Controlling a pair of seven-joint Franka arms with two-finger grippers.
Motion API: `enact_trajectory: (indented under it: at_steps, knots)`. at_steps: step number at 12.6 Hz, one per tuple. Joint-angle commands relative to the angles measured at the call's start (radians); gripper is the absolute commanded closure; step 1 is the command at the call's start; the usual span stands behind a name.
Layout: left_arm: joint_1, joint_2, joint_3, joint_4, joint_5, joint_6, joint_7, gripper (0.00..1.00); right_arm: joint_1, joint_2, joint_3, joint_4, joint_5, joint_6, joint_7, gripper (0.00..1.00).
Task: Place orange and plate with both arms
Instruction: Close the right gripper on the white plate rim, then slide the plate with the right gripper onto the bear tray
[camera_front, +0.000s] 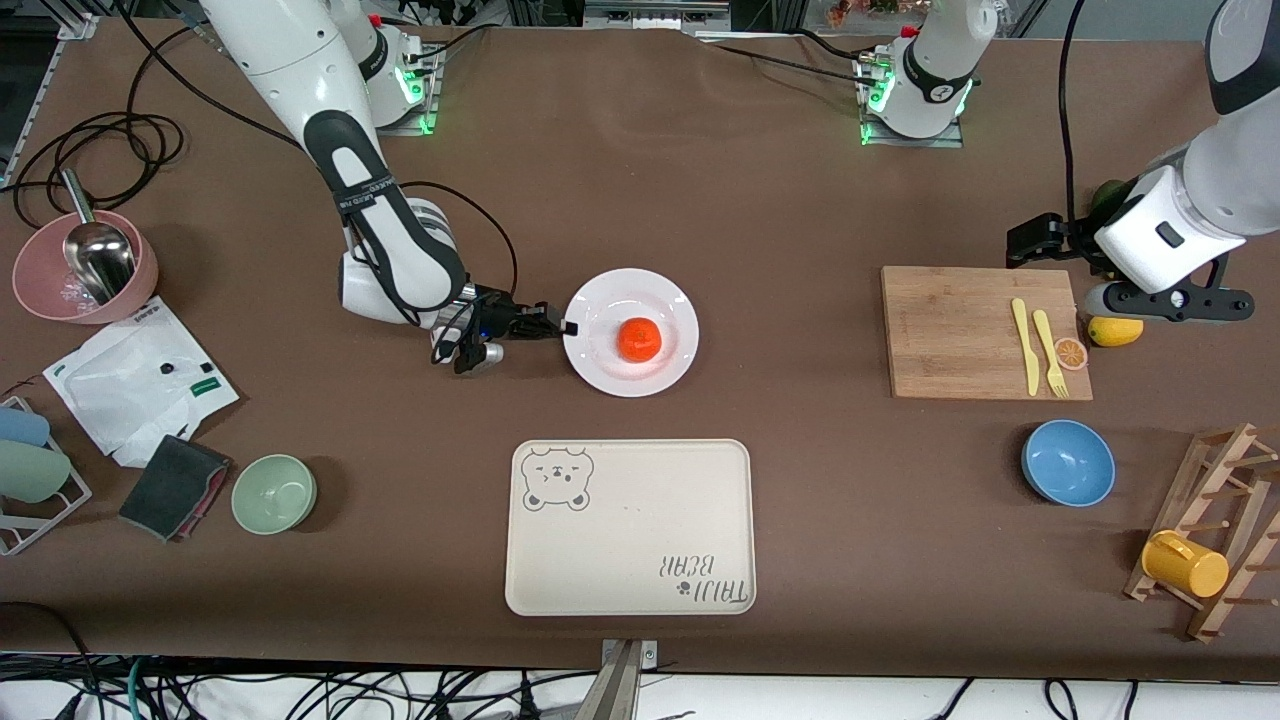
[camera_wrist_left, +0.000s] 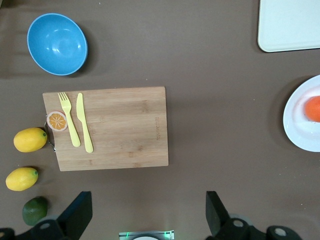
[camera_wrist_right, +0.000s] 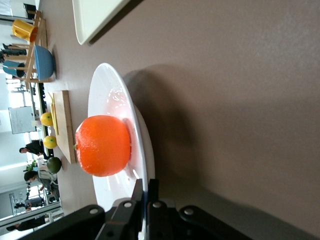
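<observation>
The orange (camera_front: 639, 339) sits in the middle of the white plate (camera_front: 600, 372), which lies on the table farther from the front camera than the bear tray. My right gripper (camera_front: 562, 326) is shut on the plate's rim at the side toward the right arm's end. In the right wrist view its fingers pinch the rim (camera_wrist_right: 146, 187), with the orange (camera_wrist_right: 102, 145) close by on the plate (camera_wrist_right: 107, 95). My left gripper (camera_front: 1168, 302) hangs open and empty over the lemon beside the cutting board. The left wrist view shows the gripper (camera_wrist_left: 148, 215), the plate (camera_wrist_left: 299, 127) and the orange (camera_wrist_left: 314, 108).
A beige bear tray (camera_front: 630, 525) lies nearer the front camera than the plate. A cutting board (camera_front: 960, 335) with a yellow knife and fork, an orange slice (camera_front: 1071, 353), a lemon (camera_front: 1115, 331), a blue bowl (camera_front: 1068, 462), a green bowl (camera_front: 274, 493) and a pink bowl (camera_front: 40, 290) stand around.
</observation>
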Motion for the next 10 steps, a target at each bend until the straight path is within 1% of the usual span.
enact_trajectory:
  at_steps: [1, 4, 7, 9, 10]
  knots:
    - [-0.006, 0.013, -0.004, 0.031, 0.014, -0.016, -0.003, 0.0, -0.008, -0.018, -0.019, 0.021, 0.024, -0.048, 0.049, 1.0]
    - [-0.003, 0.021, 0.003, 0.057, 0.008, -0.016, 0.003, 0.0, -0.01, -0.021, -0.029, 0.057, 0.022, -0.054, 0.094, 1.0]
    - [-0.008, 0.014, -0.004, 0.066, 0.017, -0.02, -0.052, 0.0, -0.022, -0.009, -0.029, 0.129, 0.011, -0.057, 0.152, 1.0]
    - [-0.008, 0.013, -0.007, 0.068, 0.017, -0.025, -0.062, 0.0, -0.034, 0.017, -0.029, 0.182, 0.01, -0.059, 0.163, 1.0]
    - [-0.009, 0.011, -0.011, 0.068, 0.017, -0.031, -0.062, 0.0, -0.036, 0.048, -0.029, 0.227, 0.01, -0.057, 0.178, 1.0]
